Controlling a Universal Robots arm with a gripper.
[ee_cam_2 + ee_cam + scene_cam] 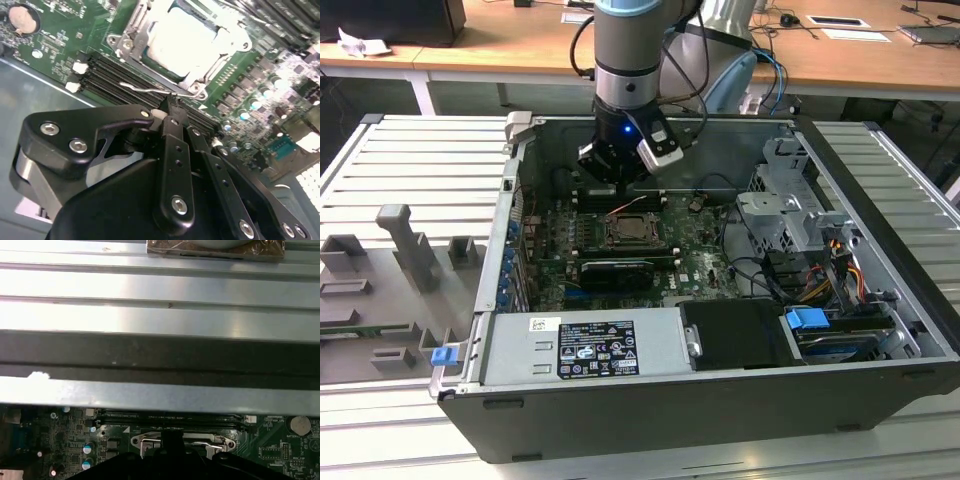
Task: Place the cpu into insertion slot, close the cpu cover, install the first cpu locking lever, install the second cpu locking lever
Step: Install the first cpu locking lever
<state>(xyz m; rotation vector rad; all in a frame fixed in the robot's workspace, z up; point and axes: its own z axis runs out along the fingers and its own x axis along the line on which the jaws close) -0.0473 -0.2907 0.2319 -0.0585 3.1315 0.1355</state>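
CPU [182,40] sits in the insertion slot [150,59], and you can see the cpu cover [220,50] lying closed over its edges in the second wrist view. Your gripper [169,107] hangs just beside the socket, its fingers drawn together beside a thin wire locking lever [150,90] that runs along the socket's edge next to the black memory slots [110,75]. From the exterior view, the gripper [620,180] stands low inside the open computer case [720,390], above the motherboard [695,255].
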